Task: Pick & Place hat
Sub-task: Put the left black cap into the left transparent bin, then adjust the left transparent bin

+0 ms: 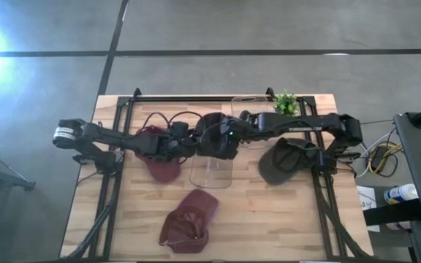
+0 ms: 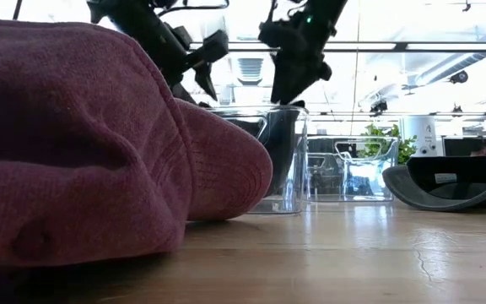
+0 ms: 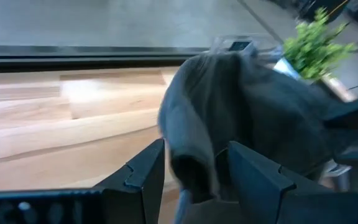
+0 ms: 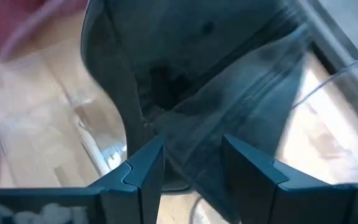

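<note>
Hats are lying across the wooden worktop: a dark grey cap is hanging over the clear plastic bin at the middle, a maroon cap is lying just beside the bin under the left arm, another maroon cap is sitting at the near edge, and an olive cap is resting to the right. Both arms are meeting over the bin. The right pincer is pinching the dark grey cap, its fabric bunching between the fingers above the bin's open mouth. The left pincer is part open and empty beside that same cap, the cloth beyond its fingertips. A small green plant is standing at the far edge.
</note>
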You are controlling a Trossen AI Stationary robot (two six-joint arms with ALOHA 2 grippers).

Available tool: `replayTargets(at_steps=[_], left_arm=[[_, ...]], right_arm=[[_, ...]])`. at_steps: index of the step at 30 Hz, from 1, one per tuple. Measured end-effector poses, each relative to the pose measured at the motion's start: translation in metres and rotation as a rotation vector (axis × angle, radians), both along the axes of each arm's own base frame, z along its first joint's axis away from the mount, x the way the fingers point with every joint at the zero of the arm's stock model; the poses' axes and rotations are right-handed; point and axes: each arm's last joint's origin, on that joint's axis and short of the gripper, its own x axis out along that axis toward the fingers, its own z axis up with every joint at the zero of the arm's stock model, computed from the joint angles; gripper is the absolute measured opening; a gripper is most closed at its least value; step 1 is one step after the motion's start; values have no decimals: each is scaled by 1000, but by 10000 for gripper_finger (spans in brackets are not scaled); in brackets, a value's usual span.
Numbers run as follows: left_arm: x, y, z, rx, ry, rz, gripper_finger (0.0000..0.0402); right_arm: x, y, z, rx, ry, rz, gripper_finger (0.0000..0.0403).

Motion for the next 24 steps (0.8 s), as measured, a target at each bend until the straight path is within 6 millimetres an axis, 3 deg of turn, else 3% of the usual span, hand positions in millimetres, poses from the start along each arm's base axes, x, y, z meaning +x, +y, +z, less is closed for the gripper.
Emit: replayTargets(at_steps=[9,17,24], left_arm=[[-7,0,-1,8,62,15,167],[-17,0,13,44,66,3,167],[-32,-1,31,104,71,-21,167]], right_arm=[[9,-1,-18,6,54,-2,145],[3,0,12,-32,-31,-10,146],[-1,3,25,-54,-65,-9,145]])
